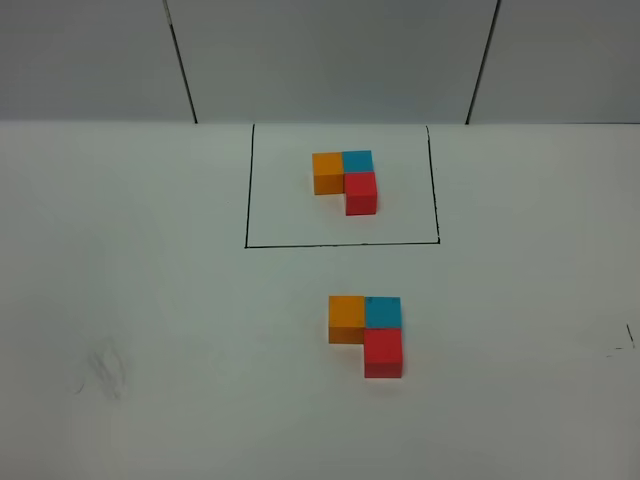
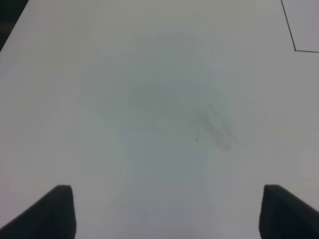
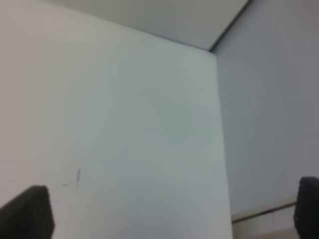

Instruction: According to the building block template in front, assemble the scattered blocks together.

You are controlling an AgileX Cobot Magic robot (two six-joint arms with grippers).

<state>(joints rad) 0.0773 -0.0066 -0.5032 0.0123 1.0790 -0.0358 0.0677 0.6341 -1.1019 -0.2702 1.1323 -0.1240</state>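
Loose blocks: the three blocks sit together near the middle of the tabletop (image 1: 120, 300), a bit toward the robot from the black outline. Orange cube (image 1: 346, 317) and cyan-blue cube (image 1: 383, 311) are side by side and touching, and the red cube (image 1: 383, 354) is tucked against the blue one on the near side. So, an L.

Template: the building block template (image 1: 346, 180) is inside the black rectangular outline (image 1: 340, 243), further back. Same colours, same L, same orientation as far as I can tell.

Progress: honestly looks done to me. The loose L reads as a match for the framed one, with no gaps I can spot from the high camera.

Left hand: the left hand (image 2: 167, 211) has its dark fingertips spread well apart, nothing between them, just bare tabletop with a faint smudge (image 2: 217, 127) and a corner of the outline in view.

Right hand: the right hand (image 3: 174, 211) is wide open and empty too, looking at plain tabletop and the back wall (image 3: 269, 99). Neither hand shows in the high view.

Doing it well: I'd say leave the stack alone and keep both hands clear. If anything needs a nudge, come in slow from the side so the touching cubes don't get knocked apart.

Writing: no brands, labels or readable text anywhere, only a couple of tiny pen-like marks.
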